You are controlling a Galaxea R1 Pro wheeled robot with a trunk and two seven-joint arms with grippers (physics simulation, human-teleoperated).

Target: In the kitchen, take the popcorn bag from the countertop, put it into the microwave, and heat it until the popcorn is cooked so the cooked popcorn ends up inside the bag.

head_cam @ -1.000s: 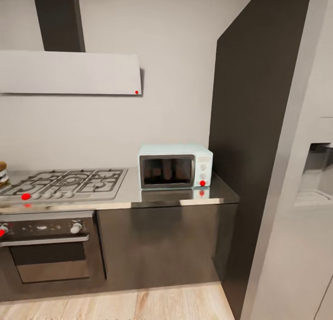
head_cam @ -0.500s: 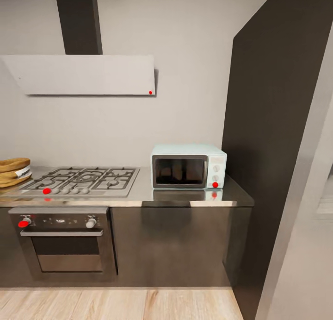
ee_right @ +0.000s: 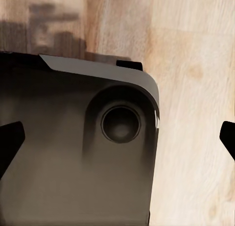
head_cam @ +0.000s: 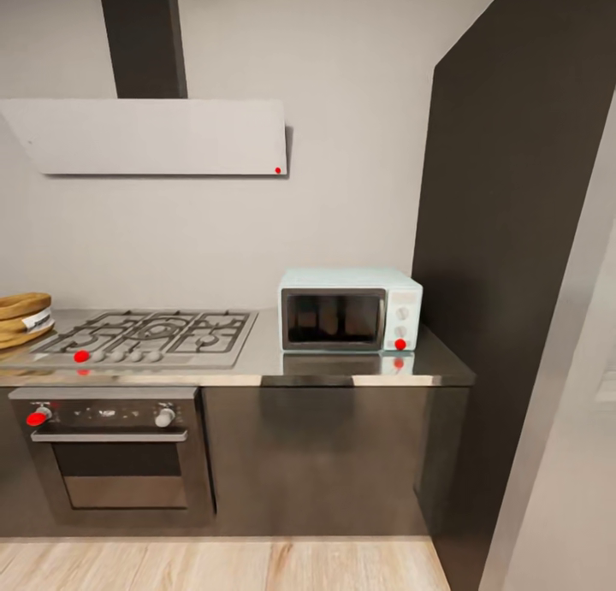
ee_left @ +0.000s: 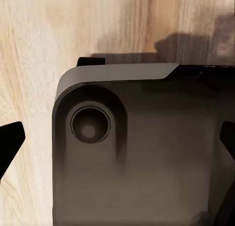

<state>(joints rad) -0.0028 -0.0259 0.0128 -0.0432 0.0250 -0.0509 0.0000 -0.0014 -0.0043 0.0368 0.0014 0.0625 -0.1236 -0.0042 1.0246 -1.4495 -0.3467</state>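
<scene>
Head view: the small pale-blue boxy microwave (head_cam: 351, 310) sits near the right end of the long grey steel countertop (head_cam: 342, 367), beside a tall dark wall panel (head_cam: 505, 232); bare countertop lies in front. Wrist views: left pincer (ee_left: 117, 142) and right pincer (ee_right: 117, 142) both spread apart above the wooden floor (ee_left: 39, 49).

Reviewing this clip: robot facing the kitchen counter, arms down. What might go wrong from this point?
1. The microwave door is shut, so it must be opened before anything goes in; it sits close to the dark tall panel, which may cramp the right arm.
2. The wrist views look down at the robot's base and wood floor, with finger tips wide apart at the edges; raising the arms near the countertop edge risks a bump.
</scene>
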